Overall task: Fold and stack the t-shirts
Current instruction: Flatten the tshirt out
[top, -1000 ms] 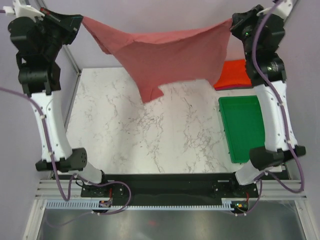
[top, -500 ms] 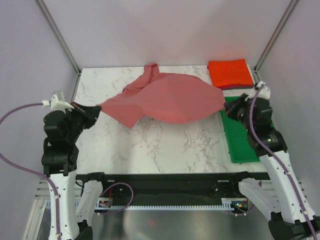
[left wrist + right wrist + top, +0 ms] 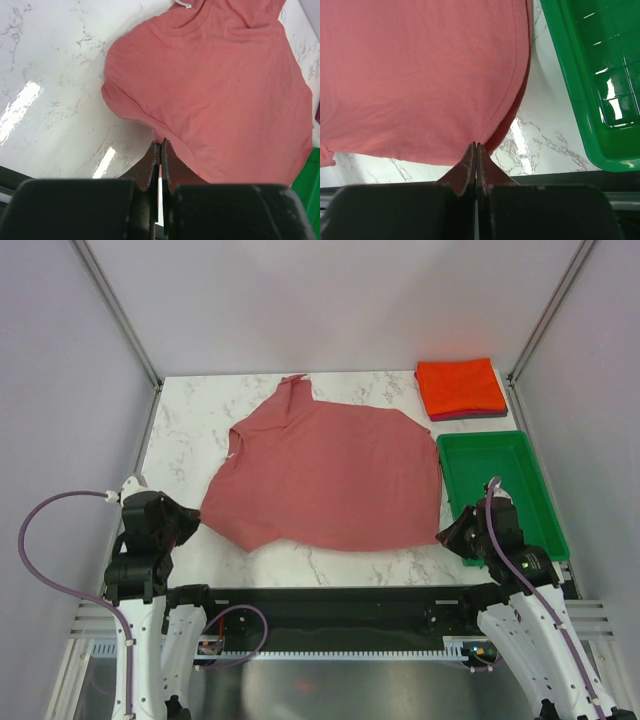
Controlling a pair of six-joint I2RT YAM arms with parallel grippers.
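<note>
The dusty rose-red t-shirt (image 3: 325, 475) is spread out over the marble table (image 3: 190, 430), its near side held up, hem to the right. My left gripper (image 3: 195, 524) is shut on its near sleeve; in the left wrist view the shirt (image 3: 220, 90) runs out from the pinched jaws (image 3: 160, 144). My right gripper (image 3: 445, 536) is shut on the near right hem corner, shown in the right wrist view (image 3: 476, 145) with the shirt (image 3: 420, 75) beyond. The folded orange-red t-shirt (image 3: 460, 386) sits at the back right on a dark maroon one (image 3: 470, 416), of which only an edge shows.
A green plastic tray (image 3: 497, 490) stands at the right of the table, next to the shirt's right side; it also shows in the right wrist view (image 3: 600, 75). Frame posts rise at the two back corners.
Both arms have come down and back toward me, pulling the rose-red shirt from hanging in the air to being spread out over the table, its near side still held up, hem to the right.
</note>
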